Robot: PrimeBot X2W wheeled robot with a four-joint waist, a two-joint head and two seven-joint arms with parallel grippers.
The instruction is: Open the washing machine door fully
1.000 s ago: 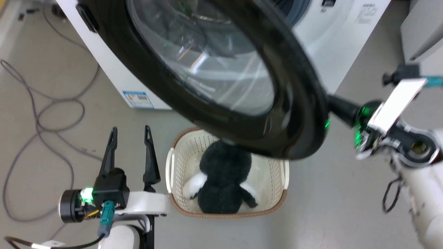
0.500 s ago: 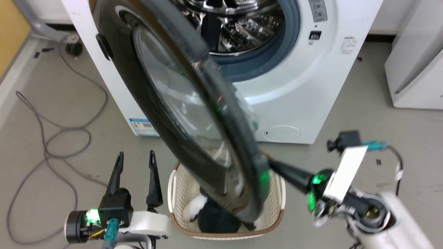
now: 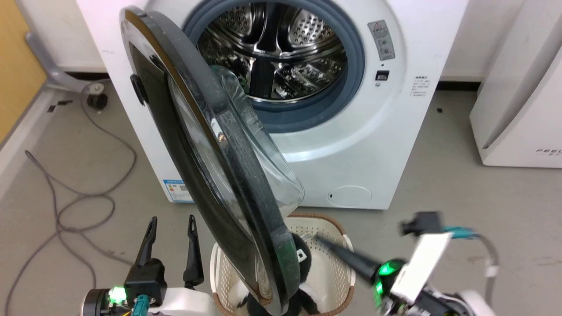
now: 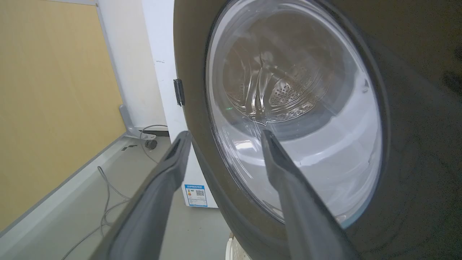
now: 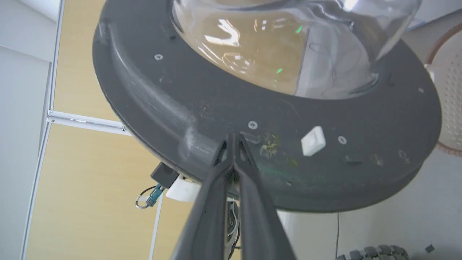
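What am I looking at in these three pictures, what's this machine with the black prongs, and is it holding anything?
This is a wheeled robot with two arms, each ending in two long dark fingers. One picture comes from a camera on its head, looking down; the others from cameras on its left and right wrists, looking along the fingers. Before it stands a white washing machine, its round black door partway open, steel drum showing. On the floor are a basket with a dark plush toy inside and loose cables. The left gripper is open, holding nothing. The right gripper is shut and empty, its tips at the door's inner rim.
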